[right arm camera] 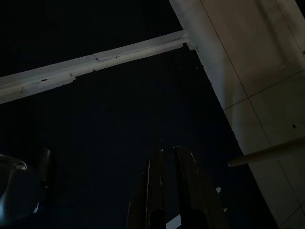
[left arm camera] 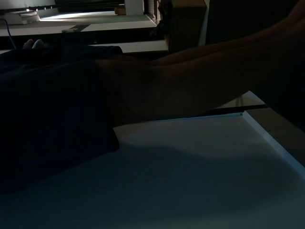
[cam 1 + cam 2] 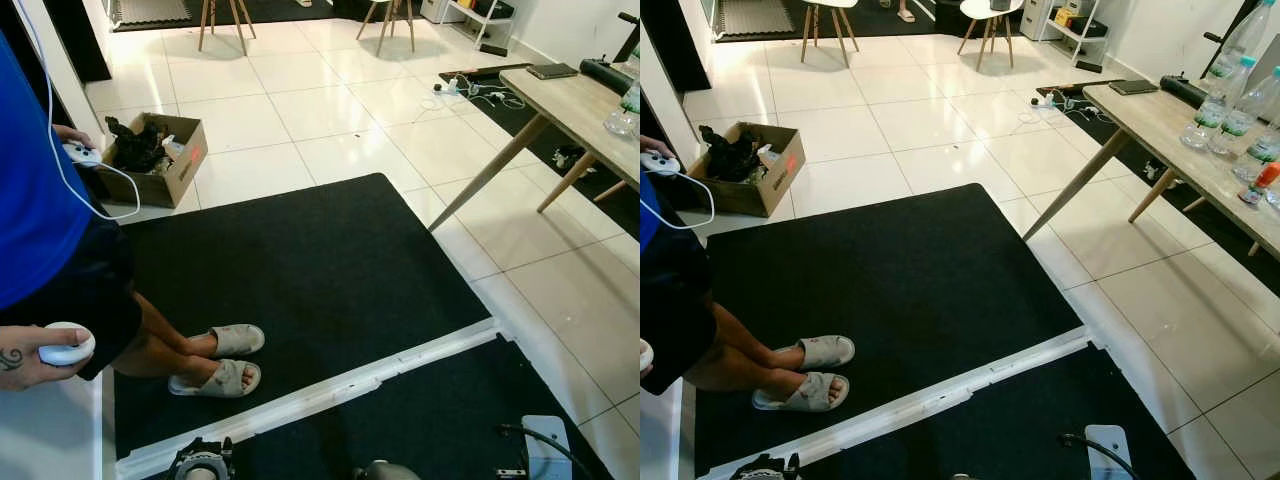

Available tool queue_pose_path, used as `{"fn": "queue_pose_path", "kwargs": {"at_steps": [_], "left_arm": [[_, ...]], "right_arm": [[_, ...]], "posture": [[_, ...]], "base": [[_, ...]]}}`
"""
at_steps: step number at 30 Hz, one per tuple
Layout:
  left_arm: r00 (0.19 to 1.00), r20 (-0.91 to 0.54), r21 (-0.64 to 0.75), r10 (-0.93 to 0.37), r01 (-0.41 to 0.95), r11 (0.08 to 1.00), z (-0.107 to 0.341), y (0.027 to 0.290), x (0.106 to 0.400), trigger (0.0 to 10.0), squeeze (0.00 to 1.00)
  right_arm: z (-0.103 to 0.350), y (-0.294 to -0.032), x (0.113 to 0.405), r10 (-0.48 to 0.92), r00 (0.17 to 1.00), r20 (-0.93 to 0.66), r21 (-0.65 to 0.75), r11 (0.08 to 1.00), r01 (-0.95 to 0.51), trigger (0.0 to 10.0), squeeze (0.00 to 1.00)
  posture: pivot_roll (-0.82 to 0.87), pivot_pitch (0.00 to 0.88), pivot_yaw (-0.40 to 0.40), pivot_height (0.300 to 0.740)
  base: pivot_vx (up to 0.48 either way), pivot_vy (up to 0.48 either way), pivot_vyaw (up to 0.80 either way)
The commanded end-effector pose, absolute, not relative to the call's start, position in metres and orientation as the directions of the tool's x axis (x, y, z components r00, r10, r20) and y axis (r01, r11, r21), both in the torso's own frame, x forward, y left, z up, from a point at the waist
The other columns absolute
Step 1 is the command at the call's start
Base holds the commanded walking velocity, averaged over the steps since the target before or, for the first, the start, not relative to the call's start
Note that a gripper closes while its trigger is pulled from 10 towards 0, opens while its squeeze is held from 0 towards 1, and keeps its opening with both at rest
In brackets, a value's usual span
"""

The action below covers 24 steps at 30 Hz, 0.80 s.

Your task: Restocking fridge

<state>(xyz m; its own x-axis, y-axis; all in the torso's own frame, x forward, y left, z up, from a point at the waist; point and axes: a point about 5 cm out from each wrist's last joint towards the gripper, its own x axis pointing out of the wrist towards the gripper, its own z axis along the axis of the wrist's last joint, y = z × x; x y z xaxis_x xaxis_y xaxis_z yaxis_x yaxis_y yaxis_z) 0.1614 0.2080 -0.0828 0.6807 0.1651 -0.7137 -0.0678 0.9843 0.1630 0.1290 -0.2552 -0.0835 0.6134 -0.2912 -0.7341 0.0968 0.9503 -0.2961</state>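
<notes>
Several clear plastic water bottles (image 3: 1223,92) stand on a light wooden table (image 3: 1150,120) at the right, beside a small orange-capped bottle (image 3: 1258,183). My right gripper (image 1: 167,150) hangs low over the black mat (image 1: 119,119). Its two black fingers are slightly apart with nothing between them. The left wrist view is dark and looks at a person's bare legs (image 2: 200,81) and dark shorts (image 2: 52,114) close by.
A person in a blue shirt (image 3: 30,180) stands close at my left in grey slippers (image 3: 222,360), holding a white controller (image 3: 66,347). A white strip (image 3: 940,395) crosses the black mat (image 3: 880,270). An open cardboard box (image 3: 750,168) lies far left; stools (image 3: 825,20) stand beyond on white tiles.
</notes>
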Motion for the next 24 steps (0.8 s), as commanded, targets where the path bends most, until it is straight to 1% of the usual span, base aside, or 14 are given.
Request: {"fn": "queue_pose_path", "kwargs": {"at_steps": [1,6,12,15,20,24], "left_arm": [[0.663,-0.731,0.163,0.16,-0.058,0.985,-0.086,0.206,0.156,10.0,0.0],[0.662,-0.732,0.164,0.162,-0.059,0.985,-0.086,0.206,0.155,10.0,0.0],[0.66,-0.726,0.181,0.193,-0.087,0.98,-0.087,0.209,0.15,10.0,0.0],[0.648,-0.726,0.202,0.23,-0.119,0.972,-0.088,0.219,0.141,10.0,0.0],[0.634,-0.73,0.219,0.256,-0.137,0.966,-0.089,0.227,0.131,10.0,0.0],[0.636,-0.729,0.219,0.253,-0.133,0.966,-0.089,0.227,0.132,10.0,0.0]], "right_arm": [[-0.085,-0.257,0.125,-0.298,0.602,-0.741,-0.298,0.949,0.104,10.0,0.0],[-0.085,-0.257,0.124,-0.297,0.6,-0.742,-0.299,0.949,0.1,10.0,0.0],[-0.085,-0.253,0.126,-0.279,0.605,-0.746,-0.294,0.953,0.077,10.0,0.01],[-0.084,-0.249,0.133,-0.258,0.617,-0.744,-0.289,0.956,0.052,10.0,0.0],[-0.083,-0.242,0.144,-0.237,0.636,-0.735,-0.277,0.96,0.038,10.0,0.0],[-0.083,-0.241,0.145,-0.234,0.639,-0.733,-0.275,0.961,0.037,10.0,0.0]], "posture": [[-0.07,0.083,-0.08,0.74],[-0.07,0.084,-0.081,0.74],[-0.04,0.087,-0.093,0.74],[-0.03,0.089,-0.097,0.74],[-0.02,0.088,-0.095,0.74],[-0.02,0.086,-0.094,0.74]], "base": [[0.0,0.0,0.0],[0.0,0.0,0.0],[0.0,0.0,0.0],[0.0,0.0,0.0],[0.0,0.0,0.0],[0.0,0.0,0.0]]}}
